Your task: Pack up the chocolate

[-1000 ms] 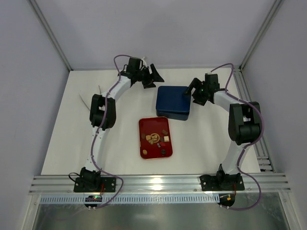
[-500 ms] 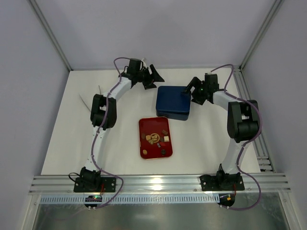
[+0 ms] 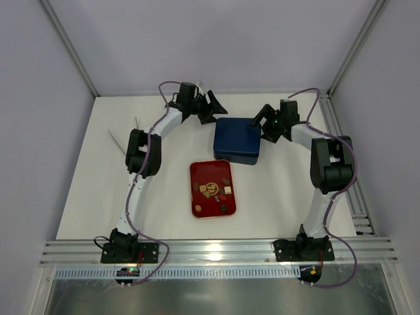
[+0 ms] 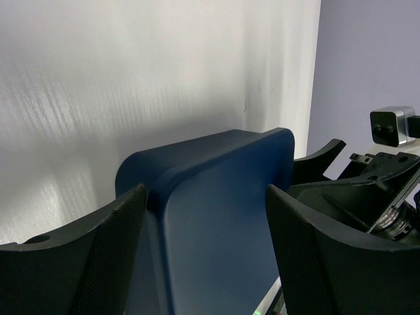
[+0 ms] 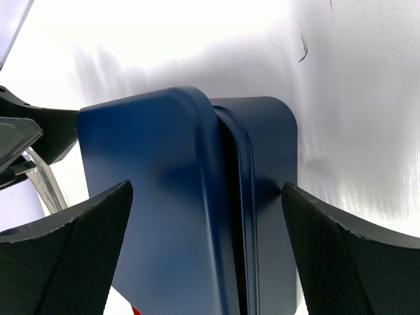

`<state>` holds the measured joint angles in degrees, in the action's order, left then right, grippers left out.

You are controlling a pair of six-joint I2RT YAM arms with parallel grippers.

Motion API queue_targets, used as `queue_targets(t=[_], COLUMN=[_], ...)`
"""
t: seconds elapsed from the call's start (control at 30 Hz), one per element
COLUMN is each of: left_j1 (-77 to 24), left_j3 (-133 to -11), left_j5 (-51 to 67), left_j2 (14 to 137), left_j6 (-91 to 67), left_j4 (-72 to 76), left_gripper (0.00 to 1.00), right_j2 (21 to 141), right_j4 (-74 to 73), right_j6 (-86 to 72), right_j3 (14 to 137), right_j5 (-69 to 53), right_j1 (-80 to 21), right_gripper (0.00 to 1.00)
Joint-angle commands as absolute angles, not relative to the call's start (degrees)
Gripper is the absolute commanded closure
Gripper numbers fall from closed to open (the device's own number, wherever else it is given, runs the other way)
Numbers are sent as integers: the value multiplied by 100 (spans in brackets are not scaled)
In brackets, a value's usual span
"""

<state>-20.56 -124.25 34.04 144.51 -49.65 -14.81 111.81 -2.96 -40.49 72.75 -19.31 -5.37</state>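
On the white desk (image 3: 92,184) the chocolate (image 3: 228,190) lies as a few small dark and tan pieces scattered on the red tray (image 3: 202,207). The tray sits near the middle of the desk, closer to the arm bases than the dark blue box (image 3: 235,141). The box is just beyond the tray and apart from it, with its lid on, so its inside is hidden. The left end effector (image 3: 211,108) hangs at the box's far left corner with its jaws spread wide and nothing between them. In the left wrist view its two black fingers (image 4: 79,262) frame the box's rounded corner without closing on it. The right end effector (image 3: 264,121) is at the box's far right corner, also spread wide and holding nothing. From its wrist camera the lid's edge and the rim of the base beneath it show between the fingers (image 5: 341,262). Whether either end effector touches the box cannot be told.
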Motion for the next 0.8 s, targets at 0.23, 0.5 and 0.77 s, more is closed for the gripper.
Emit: queue_targets(t=[0.23, 0.5, 0.77], left_j1=[-2092, -2136, -2136], left_j3=[-12261, -12234, -12111], left_j5=[3595, 3612, 3560], left_j2=[14247, 14124, 13887], left_j6=[-5019, -5001, -4913], left_j4=[-1151, -1160, -1151], left_gripper=[29, 30, 31], right_j2=[11197, 11162, 11127], right_j4=[149, 141, 106], right_j6=[-4113, -4052, -4025], right_j3=[7462, 7444, 7436], right_j5=[-2136, -2153, -2145], right_j1=[-510, -519, -510], right_gripper=[6, 6, 6])
